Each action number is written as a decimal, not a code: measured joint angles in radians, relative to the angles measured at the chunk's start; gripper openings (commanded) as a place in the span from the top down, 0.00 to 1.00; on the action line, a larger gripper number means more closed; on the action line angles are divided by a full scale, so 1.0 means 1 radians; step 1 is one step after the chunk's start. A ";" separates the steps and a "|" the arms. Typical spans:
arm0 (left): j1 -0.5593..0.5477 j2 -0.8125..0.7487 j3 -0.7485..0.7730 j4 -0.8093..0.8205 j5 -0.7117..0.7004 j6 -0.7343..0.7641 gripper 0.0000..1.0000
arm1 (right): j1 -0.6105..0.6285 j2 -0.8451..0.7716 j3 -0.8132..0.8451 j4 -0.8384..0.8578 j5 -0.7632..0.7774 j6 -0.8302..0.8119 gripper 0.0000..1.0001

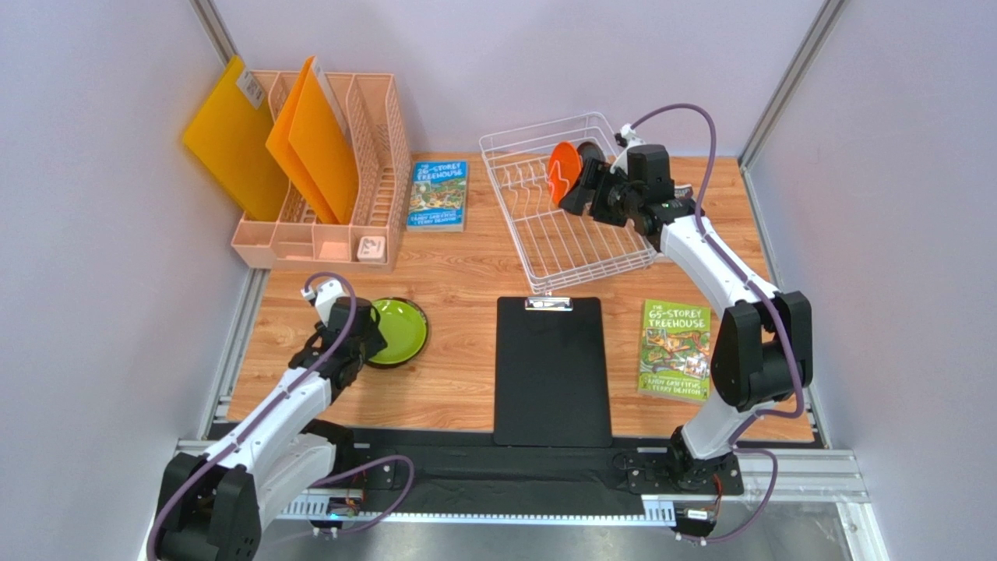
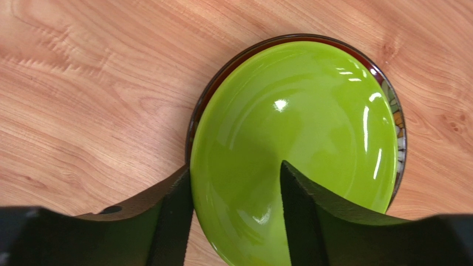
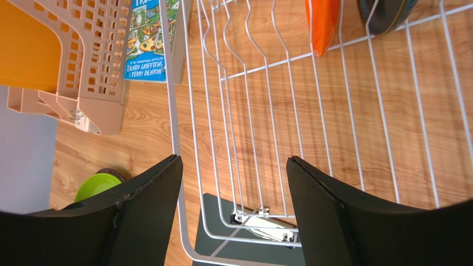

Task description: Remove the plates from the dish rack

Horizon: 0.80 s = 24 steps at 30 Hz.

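Note:
The lime green plate point(image 1: 396, 331) point(image 2: 294, 144) lies flat at the table's left on a dark red plate, whose patterned rim point(image 2: 395, 111) shows around it. My left gripper point(image 1: 365, 337) point(image 2: 235, 169) is open and straddles the green plate's near edge, one finger outside the rim and one over the inside. The white wire dish rack point(image 1: 550, 240) point(image 3: 261, 111) stands at the back right. In it an orange plate point(image 1: 563, 173) point(image 3: 322, 22) stands upright beside a dark grey-teal plate point(image 3: 386, 12). My right gripper point(image 1: 582, 185) point(image 3: 233, 159) hangs open over the rack and holds nothing.
A peach mesh file holder point(image 1: 339, 222) with orange folders stands at the back left, a blue book point(image 1: 438, 193) beside it. A black clipboard point(image 1: 550, 368) lies in the near middle, with a green book point(image 1: 675, 348) to its right. Grey walls close in both sides.

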 measured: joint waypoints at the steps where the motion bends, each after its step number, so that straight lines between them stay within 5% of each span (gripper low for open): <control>1: 0.000 0.002 0.002 0.000 0.000 0.000 0.34 | -0.001 0.008 0.014 -0.005 0.006 -0.005 0.25; 14: -0.001 -0.054 0.063 -0.055 -0.030 0.008 0.27 | -0.005 0.253 0.405 -0.137 0.208 -0.125 0.27; 18: -0.001 -0.097 0.110 -0.063 -0.021 0.023 0.27 | -0.005 0.359 0.527 -0.169 0.230 -0.156 0.40; 24: 0.001 -0.098 0.161 0.061 0.146 0.076 0.27 | -0.008 0.497 0.659 -0.203 0.240 -0.186 0.44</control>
